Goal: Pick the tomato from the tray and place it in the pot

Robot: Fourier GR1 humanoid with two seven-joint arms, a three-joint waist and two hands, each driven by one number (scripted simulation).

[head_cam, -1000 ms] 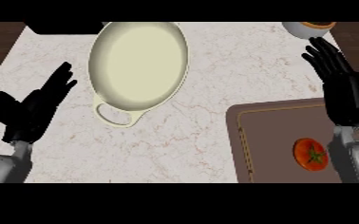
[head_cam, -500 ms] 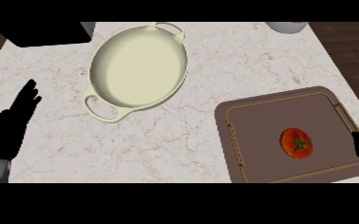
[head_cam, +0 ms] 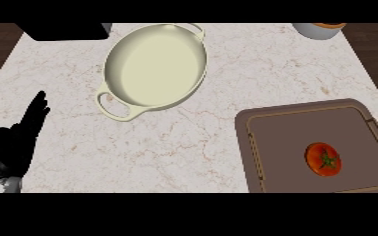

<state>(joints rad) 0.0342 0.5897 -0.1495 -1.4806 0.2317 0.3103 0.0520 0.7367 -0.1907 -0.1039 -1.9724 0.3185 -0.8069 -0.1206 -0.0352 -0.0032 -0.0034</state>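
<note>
Since the tomato (head_cam: 323, 159) lies untouched on the tray (head_cam: 277, 152) at lower right, my right hand out of view and my left hand (head_cam: 26, 130) resting open at the left edge, I'd lower fingers around it, then carry it up-left across the bench (head_cam: 244, 75) to the pot (head_cam: 155, 70).

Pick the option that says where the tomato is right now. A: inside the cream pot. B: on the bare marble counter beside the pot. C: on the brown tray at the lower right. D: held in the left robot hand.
C: the tomato lies on the brown tray at the lower right, apart from the cream pot, which holds nothing, and far from the left robot hand, resting open at the left edge.
</note>
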